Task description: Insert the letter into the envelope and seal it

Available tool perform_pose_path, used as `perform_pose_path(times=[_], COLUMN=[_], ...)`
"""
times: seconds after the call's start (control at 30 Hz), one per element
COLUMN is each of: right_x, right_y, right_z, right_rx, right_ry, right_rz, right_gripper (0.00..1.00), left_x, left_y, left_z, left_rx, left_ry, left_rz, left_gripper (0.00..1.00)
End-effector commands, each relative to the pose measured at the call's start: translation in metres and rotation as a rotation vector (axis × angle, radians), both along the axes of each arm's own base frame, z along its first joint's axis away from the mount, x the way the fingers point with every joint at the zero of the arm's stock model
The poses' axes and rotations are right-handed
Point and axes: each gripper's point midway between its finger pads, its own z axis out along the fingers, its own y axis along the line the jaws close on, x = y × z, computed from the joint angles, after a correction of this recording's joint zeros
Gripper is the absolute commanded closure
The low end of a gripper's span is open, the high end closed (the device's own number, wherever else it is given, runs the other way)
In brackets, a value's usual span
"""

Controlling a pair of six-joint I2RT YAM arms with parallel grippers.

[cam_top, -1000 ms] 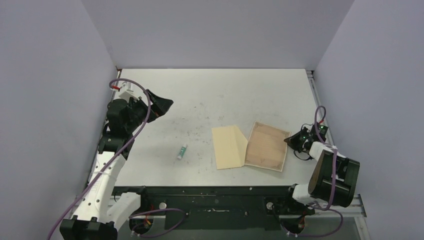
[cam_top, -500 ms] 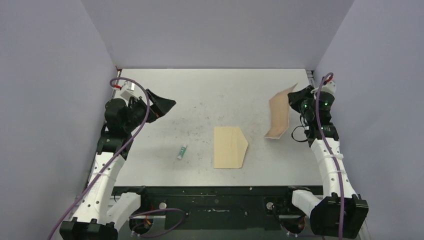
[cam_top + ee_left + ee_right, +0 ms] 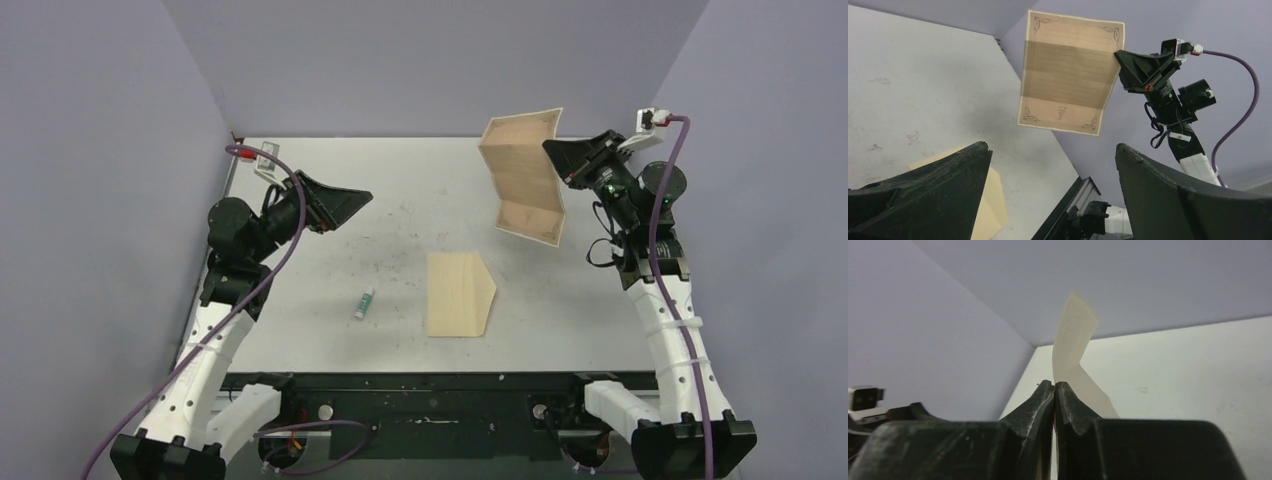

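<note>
Looking at the letter (image 3: 523,178) first, we see it up in the air, over the far right part of the desk (image 3: 400,170), not touching it. It's a brown sheet w/ a dark curly border & thin lines across. It hangs down & bends a bit, w/ fold marks running side to side. The right gripper (image 3: 1054,387) pinches it at its right edge, near the top; the two fingers are pressed tight together w/ the paper in between. From the right wrist cam we see the pale back of the sheet going up from the fingers & bending.

The envelope (image 3: 460,294) lies flat on the desk, near the middle, closer to the near edge. It's plain & pale tan, w/ its pointy end facing the right edge. It's well apart from the letter.

A small white & green tube (image 3: 364,303) lies left of the envelope, apart from it.

The left gripper (image 3: 352,205) is up over the left side of the desk. Its fingers are spread wide w/ nothing in them, & it faces the letter.
</note>
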Motion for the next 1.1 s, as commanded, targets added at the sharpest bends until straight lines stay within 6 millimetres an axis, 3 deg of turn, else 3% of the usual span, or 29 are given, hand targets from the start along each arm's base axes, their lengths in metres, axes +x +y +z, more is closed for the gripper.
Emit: perform_pose_path(times=[0.0,0.13,0.23,0.37,0.63,0.83,0.97,1.07], right_x=[-0.041,-0.065,-0.09,-0.118,-0.134,-0.138,-0.136,-0.133], right_y=[0.024,0.03,0.037,0.044,0.05,0.055,0.056,0.058], right_z=[0.099,0.142,0.172,0.195,0.198,0.195,0.195,0.193], right_rx=[0.152,0.262,0.33,0.391,0.402,0.411,0.412,0.414], right_ry=[-0.255,-0.347,-0.432,-0.496,-0.497,-0.485,-0.479,-0.472], right_rz=[0.134,0.203,0.294,0.406,0.477,0.528,0.534,0.542], right_gripper=[0.95,0.95,0.95,0.95,0.95,0.95,0.95,0.95], left_x=[-0.02,-0.029,-0.051,-0.064,-0.048,-0.033,-0.039,-0.052], left_y=[-0.024,-0.045,-0.066,-0.086,-0.101,-0.104,-0.108,-0.115], left_z=[0.051,0.062,0.079,0.088,0.104,0.108,0.114,0.125], left_rx=[-0.077,-0.122,-0.197,-0.238,-0.245,-0.098,-0.104,-0.137], left_ry=[-0.169,-0.209,-0.284,-0.335,-0.387,-0.488,-0.543,-0.587], left_rz=[-0.109,-0.171,-0.291,-0.332,-0.299,-0.24,-0.289,-0.393], left_gripper=[0.04,0.04,0.04,0.04,0.04,0.04,0.01,0.16])
